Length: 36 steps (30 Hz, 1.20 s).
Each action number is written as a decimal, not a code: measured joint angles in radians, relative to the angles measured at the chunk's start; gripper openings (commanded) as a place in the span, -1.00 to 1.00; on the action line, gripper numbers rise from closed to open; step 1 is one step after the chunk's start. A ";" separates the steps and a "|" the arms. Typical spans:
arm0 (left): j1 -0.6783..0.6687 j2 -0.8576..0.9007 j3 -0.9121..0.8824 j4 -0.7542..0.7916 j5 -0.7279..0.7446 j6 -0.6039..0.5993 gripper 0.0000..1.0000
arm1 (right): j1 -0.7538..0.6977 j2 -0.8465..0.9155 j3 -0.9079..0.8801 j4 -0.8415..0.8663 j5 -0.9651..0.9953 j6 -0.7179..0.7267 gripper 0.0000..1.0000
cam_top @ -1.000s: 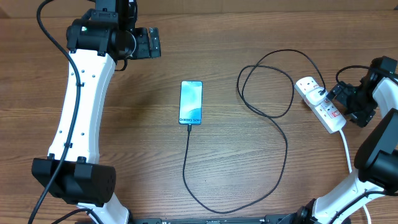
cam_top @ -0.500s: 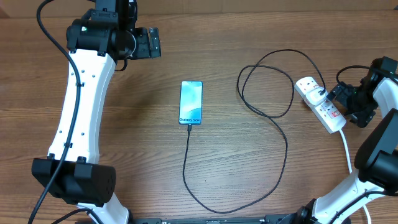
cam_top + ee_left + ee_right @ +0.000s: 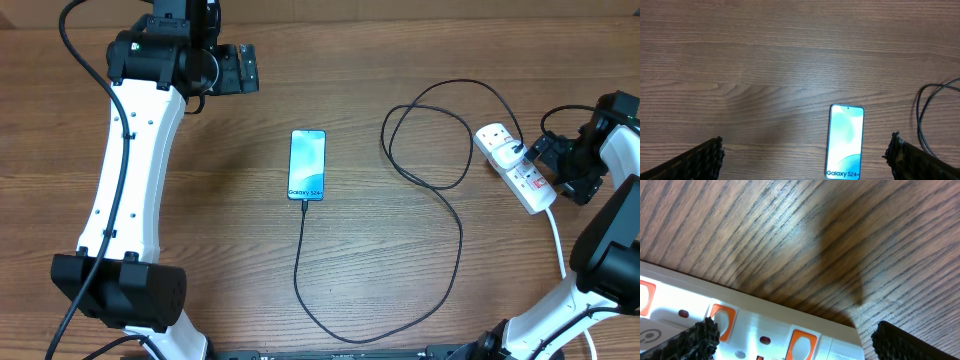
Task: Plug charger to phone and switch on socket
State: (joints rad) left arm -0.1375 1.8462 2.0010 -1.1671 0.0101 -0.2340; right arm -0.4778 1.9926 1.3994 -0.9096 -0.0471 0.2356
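Right fingers (image 3: 540, 150), spread, hovering over socket (image 3: 522, 172). Pressing switch (image 3: 802, 342) off-centre risking sliding socket, tugging charger (image 3: 300, 235) from phone (image 3: 307, 164). Left fingers (image 3: 245, 68) spread, idling.

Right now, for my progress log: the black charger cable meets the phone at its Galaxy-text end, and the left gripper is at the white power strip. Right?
One slip: the overhead view shows the right gripper at the white power strip, not the left gripper, which is well away from it. The black charger cable does meet the phone at its Galaxy-text end.
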 measured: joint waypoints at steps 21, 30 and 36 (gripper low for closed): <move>0.000 0.000 0.000 0.000 0.000 0.000 1.00 | -0.006 -0.002 -0.011 -0.019 -0.031 -0.005 0.99; 0.000 0.000 0.000 0.000 0.000 0.000 1.00 | -0.013 0.016 0.146 -0.158 -0.031 -0.003 1.00; 0.000 0.000 0.000 0.000 0.000 0.000 1.00 | -0.018 0.016 0.275 -0.278 -0.043 -0.003 1.00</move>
State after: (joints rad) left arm -0.1375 1.8462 2.0010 -1.1667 0.0101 -0.2337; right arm -0.4961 2.0090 1.6745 -1.1873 -0.0898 0.2321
